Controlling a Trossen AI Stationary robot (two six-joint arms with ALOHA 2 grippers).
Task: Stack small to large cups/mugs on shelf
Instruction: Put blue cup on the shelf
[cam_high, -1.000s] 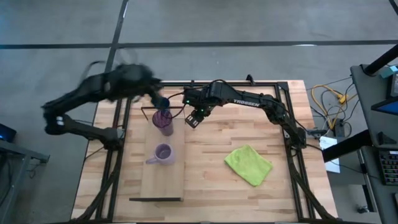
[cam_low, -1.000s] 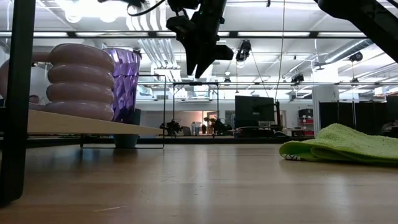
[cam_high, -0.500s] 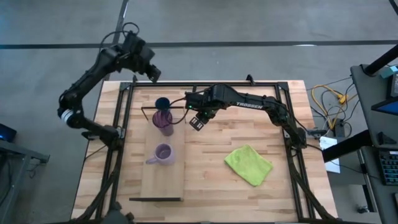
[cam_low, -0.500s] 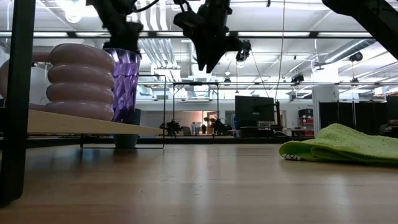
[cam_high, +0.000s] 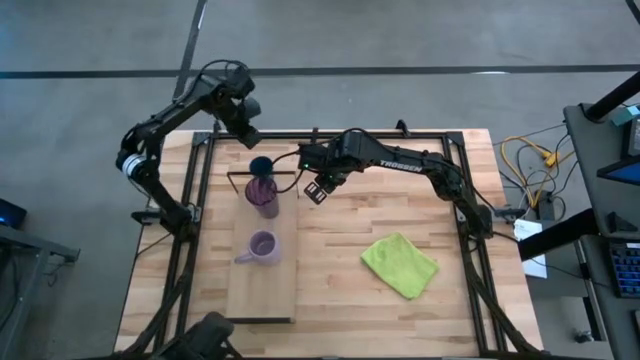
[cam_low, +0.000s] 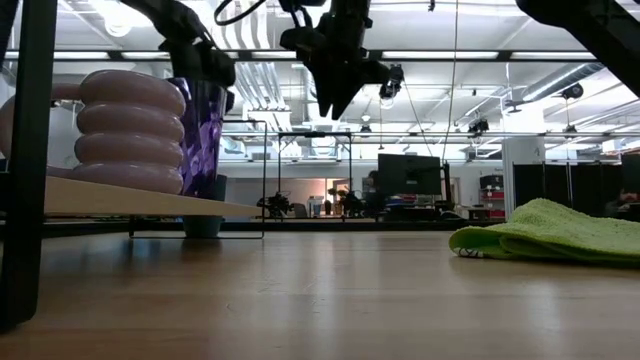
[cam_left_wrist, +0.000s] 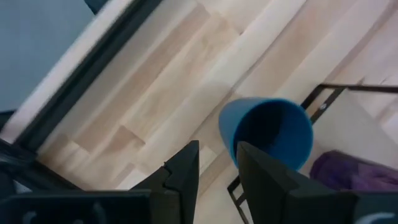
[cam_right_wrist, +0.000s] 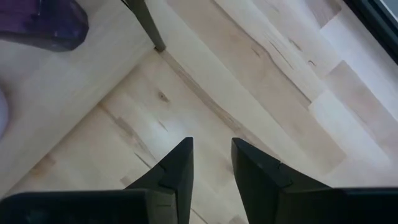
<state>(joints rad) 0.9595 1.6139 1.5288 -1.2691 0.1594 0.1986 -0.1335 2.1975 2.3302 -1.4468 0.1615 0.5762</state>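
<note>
The small dark blue cup (cam_high: 261, 165) stands upright on the tabletop just beyond the far end of the shelf (cam_high: 265, 290); it also shows in the left wrist view (cam_left_wrist: 267, 130). The purple tumbler (cam_high: 263, 194) stands on the shelf's far end. The lilac mug (cam_high: 262, 246) stands nearer on the shelf, its handle toward the table's left. My left gripper (cam_high: 246, 126) hangs part open and empty above the table's far left edge, beyond the blue cup. My right gripper (cam_high: 318, 189) hangs open and empty in the air to the right of the tumbler.
A green cloth (cam_high: 400, 264) lies crumpled on the table's right half. The shelf's dark bracket (cam_high: 262, 173) crosses its far end between the blue cup and the tumbler. Bare tabletop (cam_high: 350, 225) lies between the shelf and the cloth.
My left gripper has swung down and away from over the blue cup and tumbler toward the table's far left edge, moving fast at first, then settling there. The cups and mug have stayed where they were.
</note>
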